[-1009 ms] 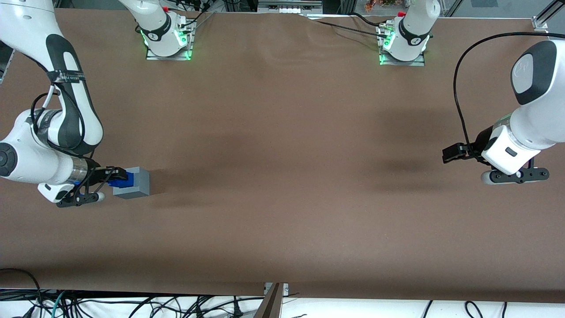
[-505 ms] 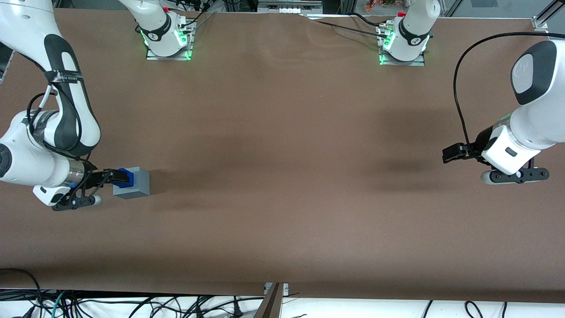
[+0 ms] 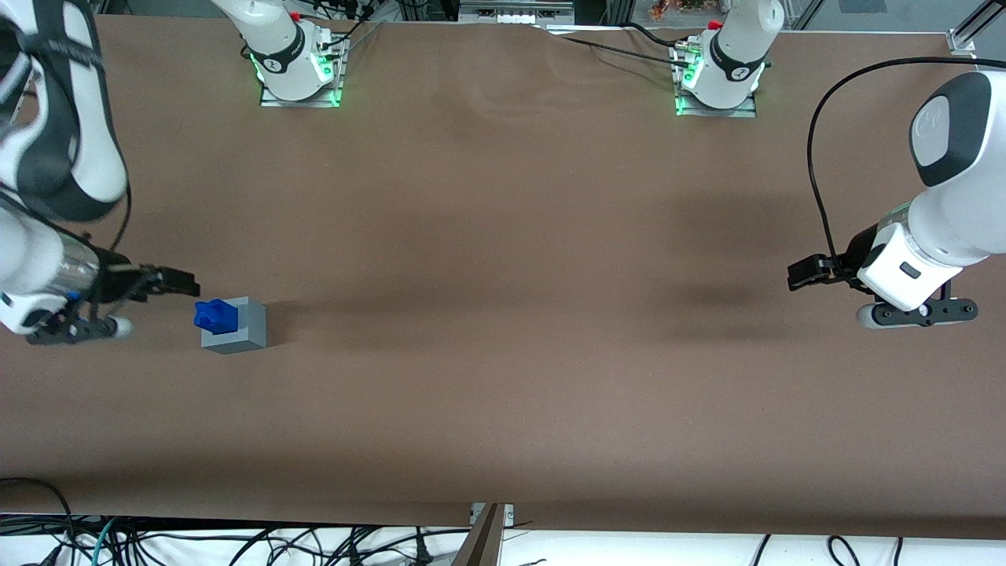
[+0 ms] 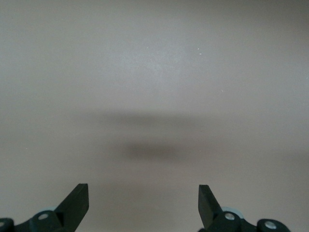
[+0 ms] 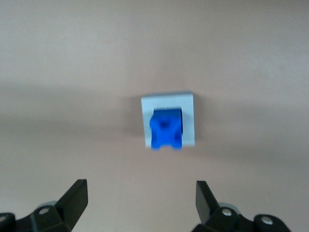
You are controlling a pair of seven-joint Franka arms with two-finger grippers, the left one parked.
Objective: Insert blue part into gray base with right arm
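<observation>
Blue part (image 3: 214, 314) seated in gray base (image 3: 236, 326), knobbly top standing proud of the recess. Base on the brown table (image 3: 503, 314), toward the working arm's end, flat on its underside. In the front view, part leaning out over the base's edge on the gripper's side; seen from the right wrist, part (image 5: 166, 129) framed by the gray rim of the base (image 5: 168, 101) on three sides and reaching the fourth edge. Fully home or only partly sunk: hard to tell, since the wrist view is soft.

Gripper (image 3: 177, 281) raised above the table, clear of both pieces, near the base and a little farther from the front camera. Fingers spread wide, nothing between them; in the wrist view gripper (image 5: 140, 200) open, with base and part showing through the gap, well apart from either finger (image 5: 76, 195). Right arm (image 3: 47, 196) blurred in the front view, silver wrist band just visible.
</observation>
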